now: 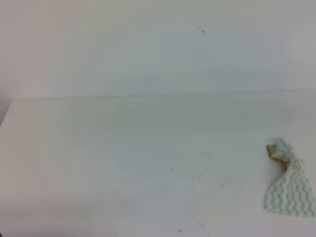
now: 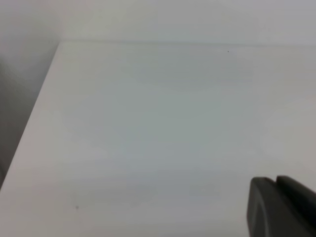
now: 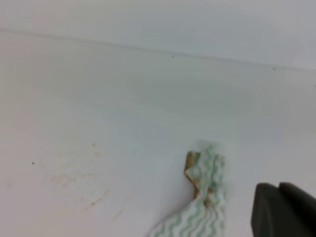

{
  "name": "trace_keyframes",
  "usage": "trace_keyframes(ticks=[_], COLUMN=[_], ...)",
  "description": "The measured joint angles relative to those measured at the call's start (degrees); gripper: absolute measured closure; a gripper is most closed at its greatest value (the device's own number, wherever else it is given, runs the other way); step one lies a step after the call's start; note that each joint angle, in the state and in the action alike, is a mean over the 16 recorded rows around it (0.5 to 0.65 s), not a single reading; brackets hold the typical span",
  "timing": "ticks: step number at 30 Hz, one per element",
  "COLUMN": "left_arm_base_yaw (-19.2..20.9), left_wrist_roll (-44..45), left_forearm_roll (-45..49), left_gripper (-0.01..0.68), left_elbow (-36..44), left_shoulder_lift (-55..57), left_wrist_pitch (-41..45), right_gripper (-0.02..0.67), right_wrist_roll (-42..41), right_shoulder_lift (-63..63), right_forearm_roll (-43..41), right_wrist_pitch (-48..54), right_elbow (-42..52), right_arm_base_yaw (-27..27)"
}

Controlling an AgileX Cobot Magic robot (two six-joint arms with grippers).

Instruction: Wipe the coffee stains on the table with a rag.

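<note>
- Showing only faint tan traces of the coffee stains (image 3: 79, 180) on the tabletop (image 1: 98, 163); no orange-brown puddle anywhere in view, so judging the bulk of the wiping done.
- Remaining, as far as can be judged: a light smear and a few specks just left of the rag (image 1: 288, 180), needing one more pass to clear.
- Lying loose on the tabletop, the rag, at the right edge of the exterior high view, well right of the faint marks and near the front edge.
- Running lengthwise from a wide striped end nearest the camera to a narrow bunched end toward the far edge of the tabletop, tilting slightly left.
- Pointing its brown-stained corner (image 3: 191, 170) up and away, toward the far edge, curling off the surface rather than lying flat.
- Resting apart from the rag, the right hand (image 3: 284, 210), seen as a dark tip just right of the cloth in the right wrist view; closed with nothing between the jaws, gripping no cloth.
- Hanging over bare tabletop well left of the rag, the left hand (image 2: 281, 207); only a dark tip in view, so cannot tell whether open or closed.
</note>
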Motion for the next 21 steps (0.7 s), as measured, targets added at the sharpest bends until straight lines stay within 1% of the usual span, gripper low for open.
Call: trace_keyframes(ticks=[5,12,17,21], left_arm_base_yaw=[0.0,0.0,0.0,0.0], left_wrist_roll=[0.0,0.0,0.0,0.0], left_forearm_roll=[0.0,0.0,0.0,0.0], left_gripper=[0.674,0.674,0.674,0.675], left_elbow=[0.0,0.0,0.0,0.0], left_shoulder_lift=[0.0,0.0,0.0,0.0], left_wrist_pitch=[0.0,0.0,0.0,0.0], right_gripper=[0.648,0.649,0.649,0.649], right_wrist_roll=[-0.91,-0.89,-0.89,-0.97], right_shoulder_lift=[-12.89,-28.45,-35.23,-37.97], right_forearm_roll=[0.31,0.9,1.33,1.55], right_wrist_pitch=[0.94,-6.7,-13.6,-17.43], right_elbow=[6.6,20.47,29.24,33.63], right_arm_base_yaw=[0.0,0.0,0.0,0.0])
